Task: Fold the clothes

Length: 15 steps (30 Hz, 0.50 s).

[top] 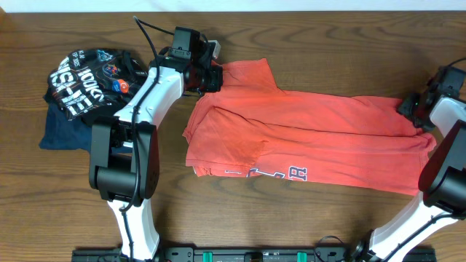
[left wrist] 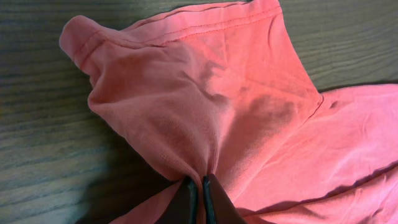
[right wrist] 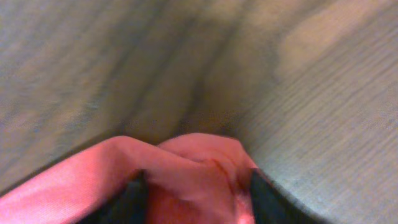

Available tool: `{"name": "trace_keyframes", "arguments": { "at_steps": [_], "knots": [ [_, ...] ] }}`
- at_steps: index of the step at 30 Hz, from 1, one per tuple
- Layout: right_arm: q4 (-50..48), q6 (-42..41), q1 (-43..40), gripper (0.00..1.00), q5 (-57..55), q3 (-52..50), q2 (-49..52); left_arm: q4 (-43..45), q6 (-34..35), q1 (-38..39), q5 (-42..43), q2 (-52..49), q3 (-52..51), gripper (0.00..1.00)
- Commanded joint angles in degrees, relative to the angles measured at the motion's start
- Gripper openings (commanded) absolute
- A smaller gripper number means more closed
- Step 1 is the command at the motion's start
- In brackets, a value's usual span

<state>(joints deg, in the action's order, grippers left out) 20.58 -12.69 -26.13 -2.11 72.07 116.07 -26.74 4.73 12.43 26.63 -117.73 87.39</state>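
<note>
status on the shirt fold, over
Left claw shut on shirt at the sleeve. Right claw closing on its other end. Shirt stretched between them, lettering at near edge. Black garment on navy garment, far left, apart from shirt.

The white-and-black left arm [top: 149, 98] stretches to the far left, its black two-finger left gripper [left wrist: 199, 186] pinching the orange-red cotton T-shirt [top: 328, 138]. At the right edge, the right arm [top: 445, 138] bends inward, and the right gripper [right wrist: 199, 193] is closing on a fold of the same shirt.

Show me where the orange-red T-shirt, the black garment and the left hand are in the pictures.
orange-red T-shirt [top: 320, 131]: overhead view, middle of the body.
black garment [top: 76, 86]: overhead view, its lettered part.
left hand [left wrist: 199, 185]: left wrist view, between fingertips.
</note>
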Motion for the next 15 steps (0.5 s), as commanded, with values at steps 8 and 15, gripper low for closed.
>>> {"name": "trace_keyframes", "arguments": {
  "at_steps": [8,15],
  "knots": [
    [2.4,-0.1,-0.1,0.02,-0.3,2.1,-4.6,-0.5,0.5,-0.4,-0.1,2.4,0.1,0.06],
    [10.6,-0.1,-1.5,0.02,-2.1,3.8,-14.1,-6.2,0.4,-1.2,-0.3,8.0,0.1,0.06]
  ]
}}
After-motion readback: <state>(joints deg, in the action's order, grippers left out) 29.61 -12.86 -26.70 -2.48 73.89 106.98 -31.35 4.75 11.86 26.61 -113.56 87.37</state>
